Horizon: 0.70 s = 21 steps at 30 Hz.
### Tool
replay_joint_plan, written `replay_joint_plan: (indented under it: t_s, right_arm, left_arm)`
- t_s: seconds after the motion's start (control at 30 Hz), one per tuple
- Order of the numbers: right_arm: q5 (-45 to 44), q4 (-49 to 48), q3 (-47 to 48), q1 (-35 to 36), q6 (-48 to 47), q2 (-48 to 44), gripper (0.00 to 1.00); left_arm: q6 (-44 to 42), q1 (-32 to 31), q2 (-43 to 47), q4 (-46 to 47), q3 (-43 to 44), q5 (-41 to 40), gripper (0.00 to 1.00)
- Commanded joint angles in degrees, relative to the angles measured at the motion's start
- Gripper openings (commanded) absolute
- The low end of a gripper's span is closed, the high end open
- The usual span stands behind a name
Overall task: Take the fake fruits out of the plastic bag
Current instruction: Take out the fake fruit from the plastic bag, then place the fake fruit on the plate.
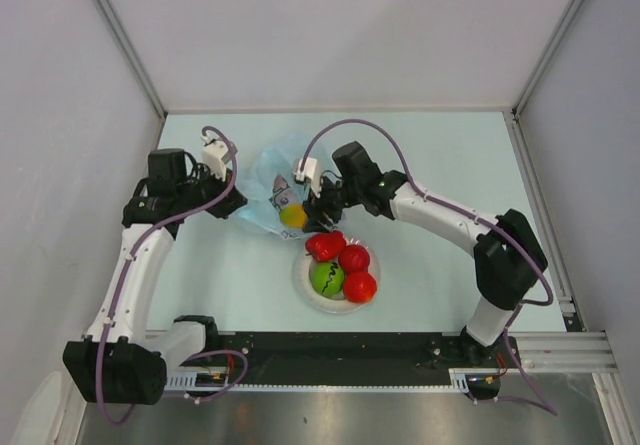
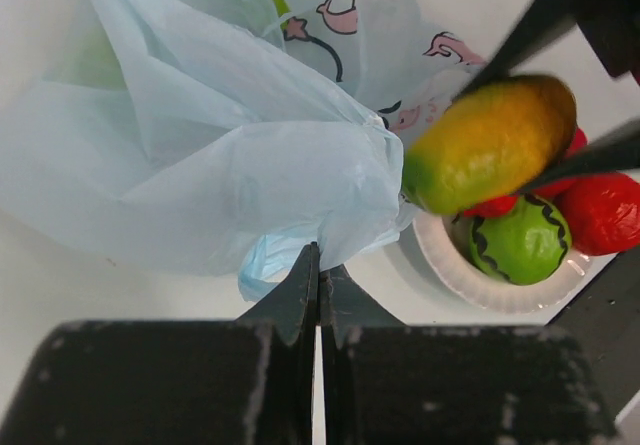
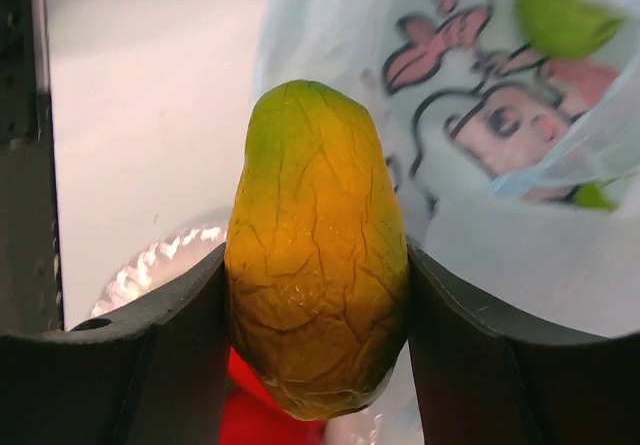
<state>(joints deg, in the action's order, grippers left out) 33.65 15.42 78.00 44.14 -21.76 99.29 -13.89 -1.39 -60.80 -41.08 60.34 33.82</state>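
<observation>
A pale blue table [image 1: 430, 165] sits inside white walls [image 1: 330, 25], and both arms reach in toward its middle. The plastic bag [image 1: 262, 177] lies crumpled on the table left of centre. It is translucent light blue, with a pink-and-dark cartoon print showing through its film. A green shape shows through the film in the right wrist view.

The left gripper [image 2: 318, 270] is clenched at the bag's near-left edge, its fingers pressed flat together on a fold of film.

Just in front of the bag, a white plate [image 1: 303, 290] carries four fake fruits. There are three red ones [image 1: 353, 257] and a green one with dark zigzag stripes [image 1: 326, 279].

The right gripper [image 3: 318, 310] grasps a yellow-orange fruit with a green end [image 3: 315, 205]. Its jaws squeeze the fruit's two sides. That fruit hangs at the bag's mouth, between the bag and the plate's far rim. Whether it touches the film cannot be told.
</observation>
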Motion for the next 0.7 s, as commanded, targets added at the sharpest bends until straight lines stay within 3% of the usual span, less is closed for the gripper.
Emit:
replay_joint_plan:
  t_s: [0.0, 0.13, 0.33, 0.5, 0.6, 0.67]
  right_arm:
    - [-0.32, 9.97, -3.89, 4.1, -7.68, -8.92, 0.26]
    - [-2.45, 12.25, -9.08, 5.87, -6.36, -14.99, 0.27]
    - [-4.2, 19.11, -12.78, 8.15, -12.94, -20.62, 0.27]
    - [-9.11, 20.54, -15.76, 14.3, -13.93, -23.87, 0.28]
    - [-15.6, 14.85, -17.53, 16.42, -5.87, -24.58, 0.28]
    - [-17.73, 12.19, -17.53, 16.33, 6.21, -24.49, 0.23]
  left_arm:
    - [6.06, 0.33, -1.25, 5.39, 2.76, 4.49, 0.0]
    - [7.47, 0.33, -1.08, 7.15, 2.95, 4.58, 0.0]
    - [8.53, 0.33, 1.11, 7.68, 0.66, 4.93, 0.0]
    - [8.88, 0.25, 3.75, 7.59, -1.09, 4.94, 0.0]
    - [9.05, 0.33, 4.98, 6.8, -1.27, 5.38, 0.0]
    - [9.49, 0.33, 5.68, 6.11, -1.36, 5.55, 0.0]
